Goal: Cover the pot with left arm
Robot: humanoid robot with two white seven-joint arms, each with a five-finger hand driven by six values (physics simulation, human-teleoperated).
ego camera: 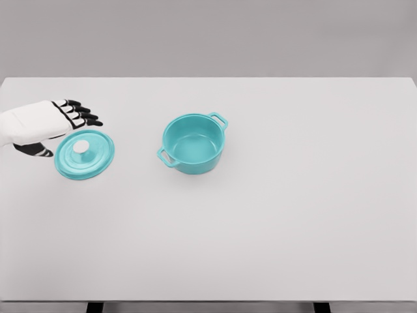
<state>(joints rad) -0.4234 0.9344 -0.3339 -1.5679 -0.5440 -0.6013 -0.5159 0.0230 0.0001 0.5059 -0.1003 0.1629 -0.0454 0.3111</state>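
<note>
While the left hand (49, 124) hovers at the lid's (85, 154) ten o'clock, fingers (81, 114) spread, empty, its rigid knob (81, 148) looks the surest hold.

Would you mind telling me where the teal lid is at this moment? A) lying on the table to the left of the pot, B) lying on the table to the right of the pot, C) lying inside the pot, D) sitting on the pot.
A: the lid lies flat on the table left of the open, empty pot, beside the left hand.
</note>
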